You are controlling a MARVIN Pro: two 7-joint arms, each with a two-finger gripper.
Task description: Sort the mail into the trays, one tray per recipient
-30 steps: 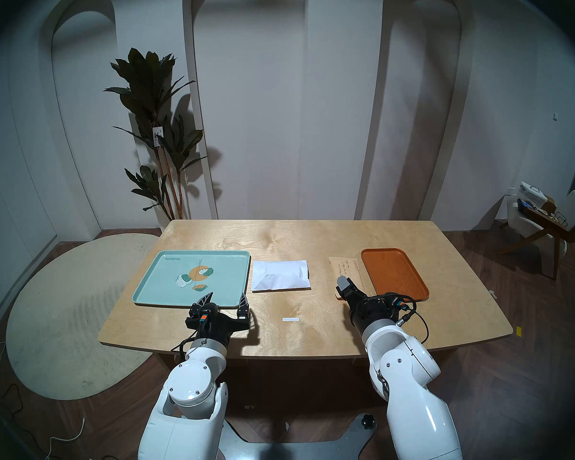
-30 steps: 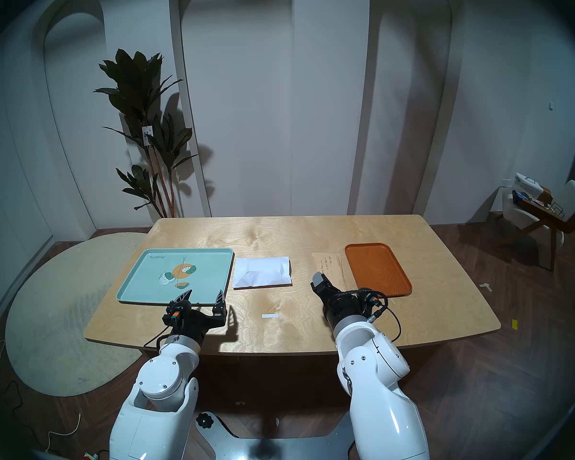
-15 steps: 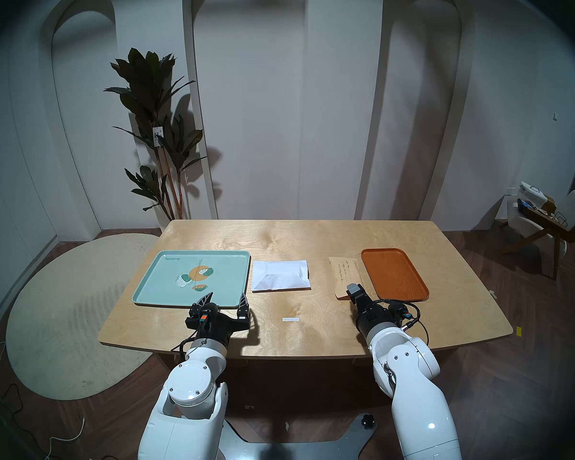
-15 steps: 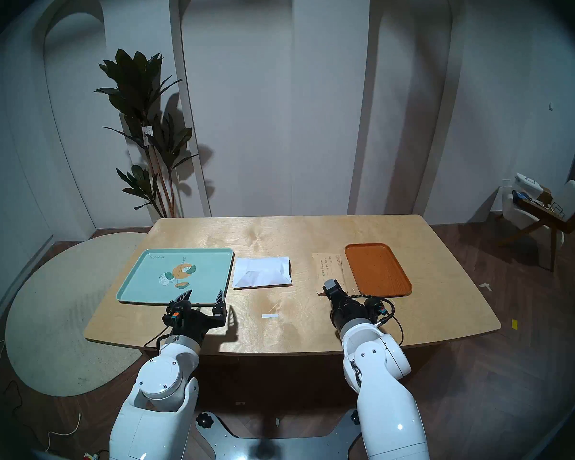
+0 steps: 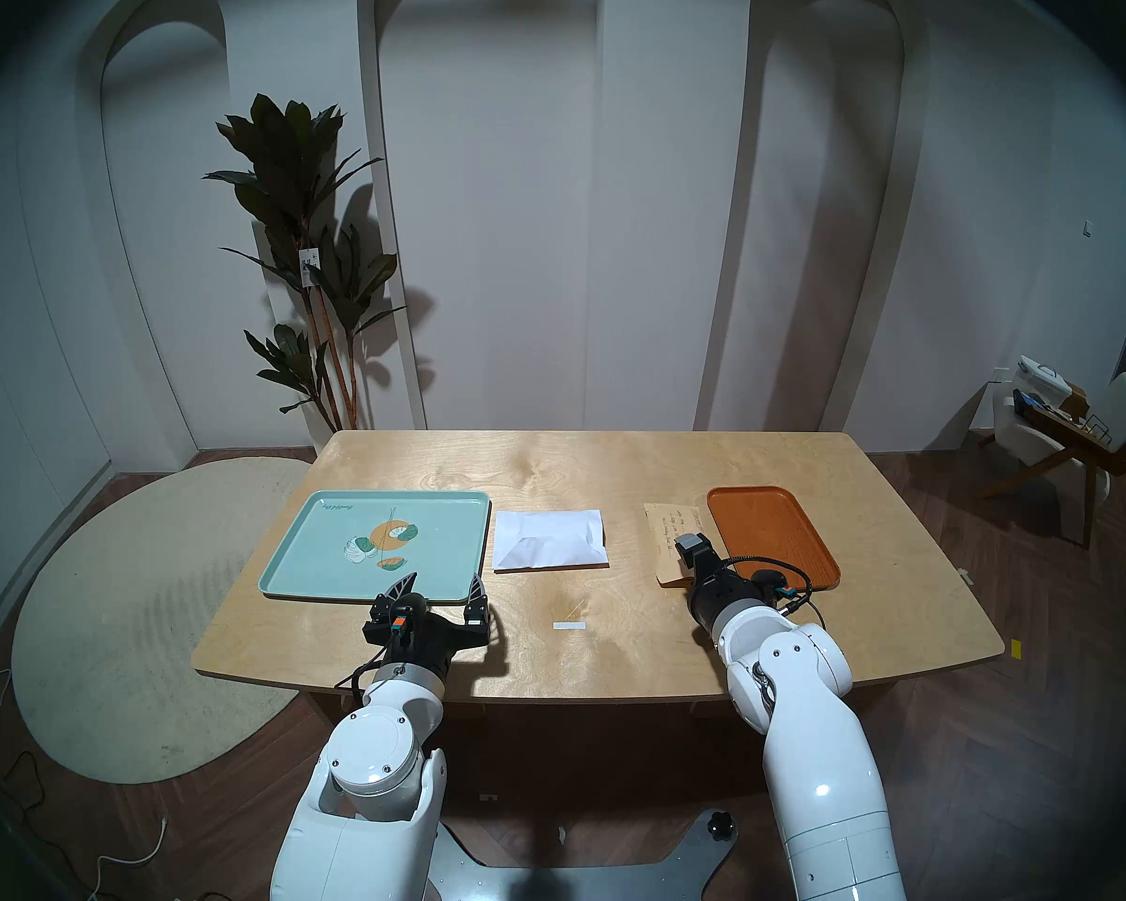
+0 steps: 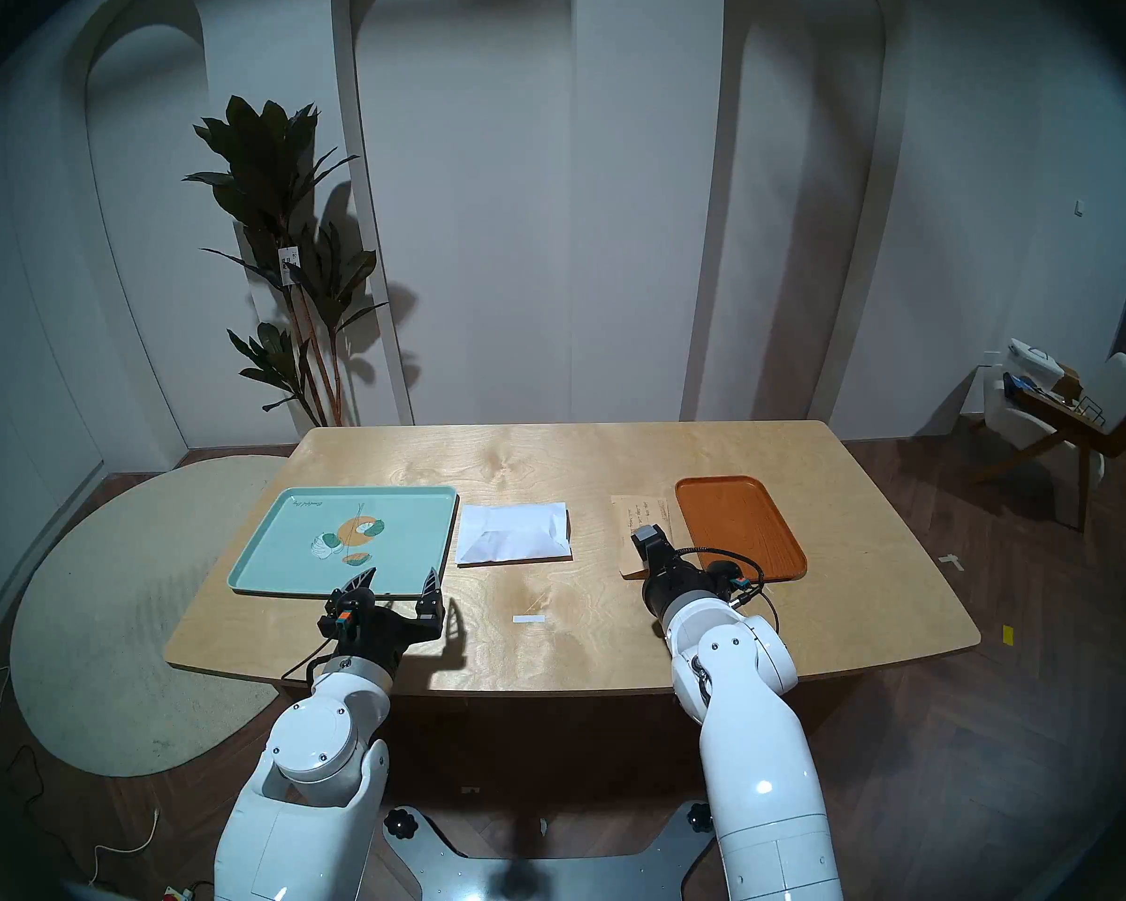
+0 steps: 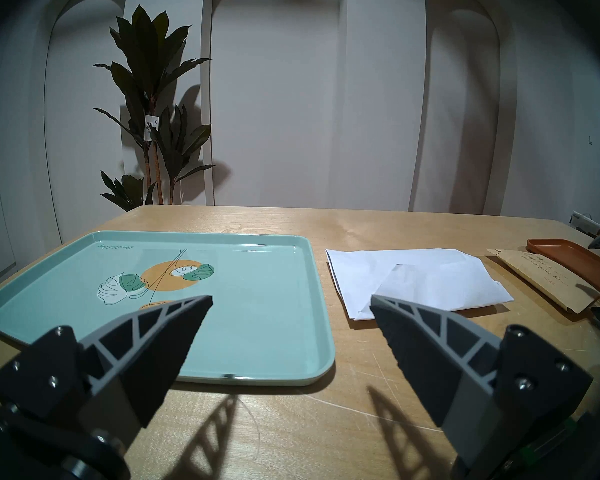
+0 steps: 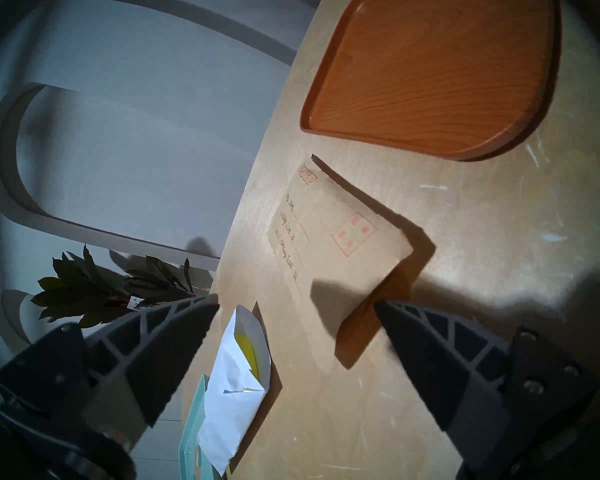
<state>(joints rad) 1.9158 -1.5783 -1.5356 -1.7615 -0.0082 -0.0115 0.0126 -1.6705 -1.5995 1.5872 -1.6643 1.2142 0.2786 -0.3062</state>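
A: So, from the tabletop's left edge: why is the mint-green tray [image 5: 326, 555] bare?

B: Nothing is sorted yet. The left gripper [image 5: 442, 584] hangs at its near right corner, jaws wide, empty. The white envelope [image 5: 550, 539] lies flat just beside that tray, mid-tabletop.

A: And rightward?

B: The tan envelope [image 5: 671, 530] lies against the orange-brown tray [image 5: 801, 555], near the right edge. The right gripper [image 8: 297, 304] is spread wide over its near end, holding nothing, probably lining up a pinch.
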